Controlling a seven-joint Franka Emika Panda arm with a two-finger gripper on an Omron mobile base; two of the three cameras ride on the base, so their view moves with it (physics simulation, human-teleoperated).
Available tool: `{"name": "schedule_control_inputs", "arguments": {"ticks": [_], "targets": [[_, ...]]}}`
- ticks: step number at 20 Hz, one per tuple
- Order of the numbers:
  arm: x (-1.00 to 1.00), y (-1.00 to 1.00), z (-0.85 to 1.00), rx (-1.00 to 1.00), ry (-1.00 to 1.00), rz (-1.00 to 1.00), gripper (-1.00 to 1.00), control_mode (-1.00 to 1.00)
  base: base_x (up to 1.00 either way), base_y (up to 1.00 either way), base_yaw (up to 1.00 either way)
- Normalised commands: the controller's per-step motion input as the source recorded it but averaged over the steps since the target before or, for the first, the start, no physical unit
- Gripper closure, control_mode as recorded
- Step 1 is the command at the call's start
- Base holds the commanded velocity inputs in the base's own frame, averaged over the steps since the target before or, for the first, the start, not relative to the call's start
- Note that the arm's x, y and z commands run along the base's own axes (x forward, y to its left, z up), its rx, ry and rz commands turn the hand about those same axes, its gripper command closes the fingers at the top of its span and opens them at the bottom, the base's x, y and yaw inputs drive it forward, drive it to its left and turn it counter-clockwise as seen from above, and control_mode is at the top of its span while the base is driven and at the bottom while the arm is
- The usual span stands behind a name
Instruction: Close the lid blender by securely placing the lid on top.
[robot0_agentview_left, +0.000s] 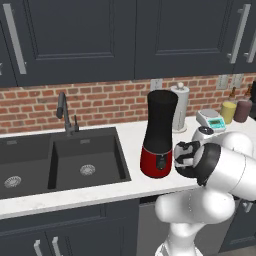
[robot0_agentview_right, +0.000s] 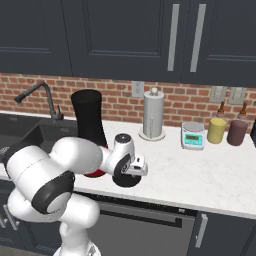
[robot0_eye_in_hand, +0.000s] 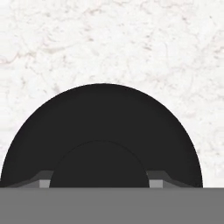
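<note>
Here the gripper (robot0_eye_in_hand: 100, 181) was closed on the raised centre of the lid (robot0_eye_in_hand: 101, 127), which lay flat on the counter (robot0_eye_in_hand: 109, 39) beside the blender (robot0_agentview_left: 160, 134). The lid looked light, stiff and smooth; the centre seemed the best hold.

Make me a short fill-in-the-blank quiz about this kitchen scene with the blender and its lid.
1. The blender has a black jar on a glossy ____ base.
2. The lid lies flat on the white ____, not on the jar.
3. The pincer is shut on the lid's raised ____.
4. Behind the blender stands a white ____ roll.

Missing words: red; counter; centre; paper-towel
</note>
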Motion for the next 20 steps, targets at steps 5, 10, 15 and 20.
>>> {"name": "schedule_control_inputs", "arguments": {"ticks": [5,10,15,20], "targets": [[-0.21,0.0,0.51,0.0,-0.01,0.0,1.0,-1.0,0.0,0.0,0.0],[-0.26,0.0,0.65,0.0,-0.04,0.0,1.0,-1.0,0.0,0.0,0.0],[-0.33,-0.05,0.72,0.0,-0.05,0.0,1.0,-1.0,0.0,0.0,0.0],[-0.39,-0.09,0.79,0.0,-0.09,0.0,1.0,-1.0,0.0,0.0,0.0]]}}
